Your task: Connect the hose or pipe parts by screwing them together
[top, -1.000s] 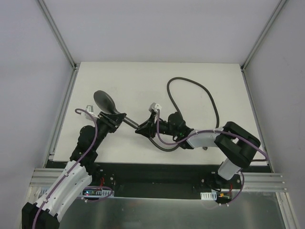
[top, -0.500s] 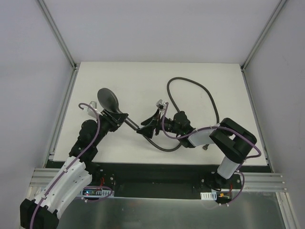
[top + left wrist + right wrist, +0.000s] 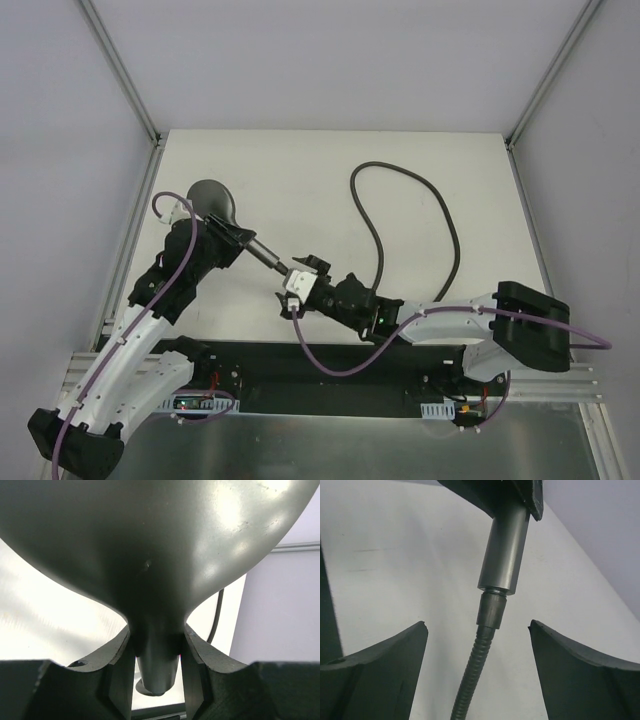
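Pinching the dark grey, glossy shower head at its neck with the left gripper. Holding the right gripper spread, flanking the shower head's handle end, touching nothing. Seeing the ribbed hose meeting that end at a fitting, looping off to the shower head's right. Failing to make out the threads; losing the round face past the left wrist view's edge
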`<action>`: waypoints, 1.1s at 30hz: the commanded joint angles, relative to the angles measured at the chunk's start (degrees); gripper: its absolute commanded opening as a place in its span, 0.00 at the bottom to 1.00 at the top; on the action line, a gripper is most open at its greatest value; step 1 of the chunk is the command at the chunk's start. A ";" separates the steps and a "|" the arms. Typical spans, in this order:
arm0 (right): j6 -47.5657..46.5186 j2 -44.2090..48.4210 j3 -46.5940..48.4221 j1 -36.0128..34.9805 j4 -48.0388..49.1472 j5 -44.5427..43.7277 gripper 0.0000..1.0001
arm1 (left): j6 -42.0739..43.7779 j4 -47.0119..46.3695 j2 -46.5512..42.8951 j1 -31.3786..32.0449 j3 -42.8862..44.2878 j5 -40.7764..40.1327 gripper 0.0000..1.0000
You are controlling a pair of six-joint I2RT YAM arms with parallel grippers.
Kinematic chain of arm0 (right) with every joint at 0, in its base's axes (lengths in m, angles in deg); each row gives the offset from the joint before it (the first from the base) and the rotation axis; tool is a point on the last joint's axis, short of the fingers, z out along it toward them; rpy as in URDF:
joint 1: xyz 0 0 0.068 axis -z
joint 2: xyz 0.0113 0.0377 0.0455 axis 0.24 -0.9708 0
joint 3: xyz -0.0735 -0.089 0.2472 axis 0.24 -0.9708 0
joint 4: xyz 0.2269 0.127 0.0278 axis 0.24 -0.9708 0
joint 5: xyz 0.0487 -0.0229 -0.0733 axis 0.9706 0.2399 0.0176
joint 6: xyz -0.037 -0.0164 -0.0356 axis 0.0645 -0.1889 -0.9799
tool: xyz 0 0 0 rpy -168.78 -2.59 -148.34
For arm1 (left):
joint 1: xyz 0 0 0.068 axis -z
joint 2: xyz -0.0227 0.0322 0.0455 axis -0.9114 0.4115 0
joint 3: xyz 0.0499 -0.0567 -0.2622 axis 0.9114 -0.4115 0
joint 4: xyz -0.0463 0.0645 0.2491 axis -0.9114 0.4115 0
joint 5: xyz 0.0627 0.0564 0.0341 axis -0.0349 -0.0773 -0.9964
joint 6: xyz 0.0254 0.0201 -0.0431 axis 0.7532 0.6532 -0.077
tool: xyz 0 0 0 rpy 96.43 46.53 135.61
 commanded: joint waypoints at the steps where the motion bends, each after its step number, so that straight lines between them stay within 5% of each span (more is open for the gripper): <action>1: -16.88 -4.51 5.40 -3.62 -0.80 -15.83 0.83 | -3.82 6.12 0.46 0.24 5.38 -1.57 0.00; 10: -21.72 -12.00 11.12 -6.62 0.61 -19.45 0.57 | -6.98 10.34 0.55 0.24 6.26 -1.92 0.00; 12: -21.81 -12.53 11.92 -6.97 0.43 -19.54 0.37 | -7.16 10.43 0.38 0.24 6.18 -1.40 0.00; 18: -11.47 -10.78 11.48 -5.22 -1.75 -14.55 0.01 | -3.75 9.21 0.03 0.15 6.09 -0.25 0.00; 20: -2.62 -8.58 10.52 -2.42 -1.85 -8.07 0.01 | -3.30 7.36 -1.02 0.15 3.91 0.80 0.00; 25: 16.04 -7.70 7.27 6.28 0.42 14.13 0.01 | -1.28 -16.95 -6.64 0.24 -8.48 7.12 0.00; 27: 25.59 -8.48 5.25 10.95 8.23 19.72 0.01 | -0.66 -29.13 -9.72 0.24 -14.90 9.93 0.00; 33: 47.15 -15.14 -0.73 20.79 32.65 31.96 0.01 | 2.32 -42.02 -12.02 0.24 -23.26 14.59 0.00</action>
